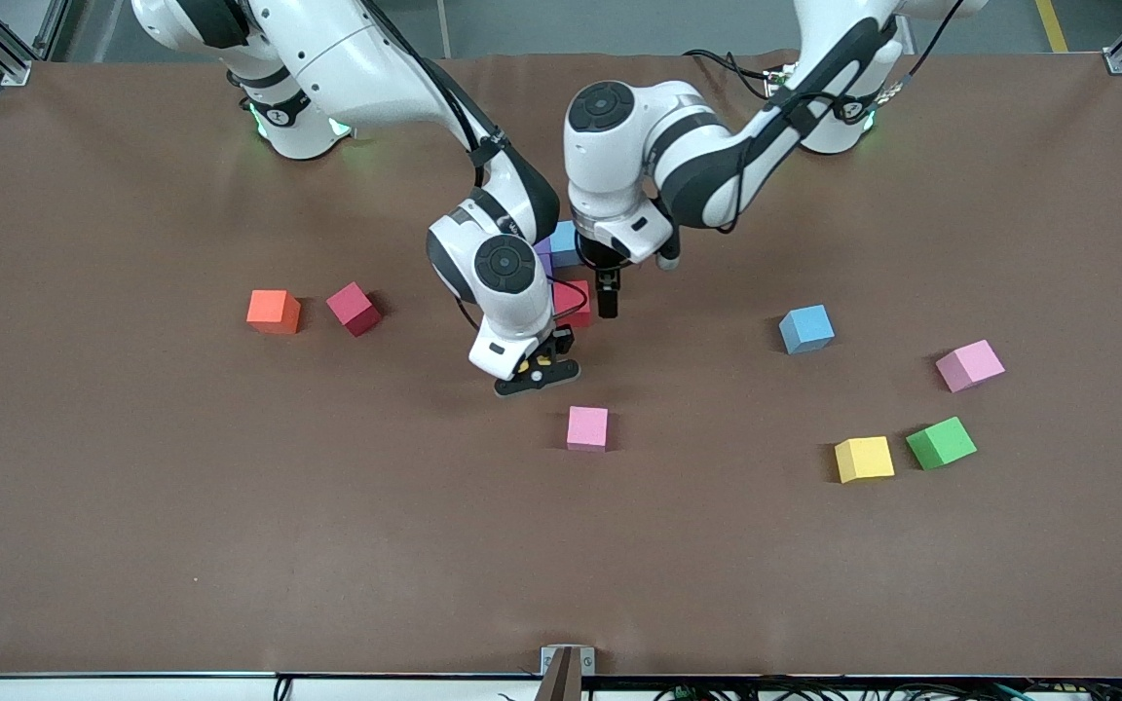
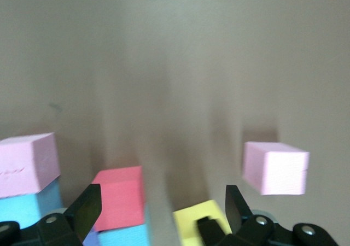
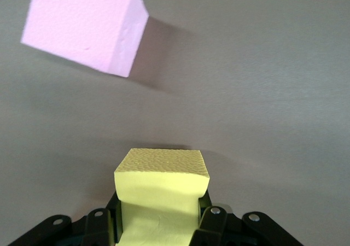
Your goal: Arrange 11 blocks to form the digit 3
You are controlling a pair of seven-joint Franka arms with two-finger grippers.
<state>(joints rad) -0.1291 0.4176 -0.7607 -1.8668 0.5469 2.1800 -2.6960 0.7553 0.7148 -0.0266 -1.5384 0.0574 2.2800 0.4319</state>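
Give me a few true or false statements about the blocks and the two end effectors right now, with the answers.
1. The right end effector grips a yellow block. True.
2. The left end effector holds a pink block. False: it is open, holding nothing.
3. The green block lies beside a loose yellow block. True.
4. The orange cube sits on a red block. False: it rests on the table beside one.

Yellow cube squeezed between fingers; other cubes scattered.
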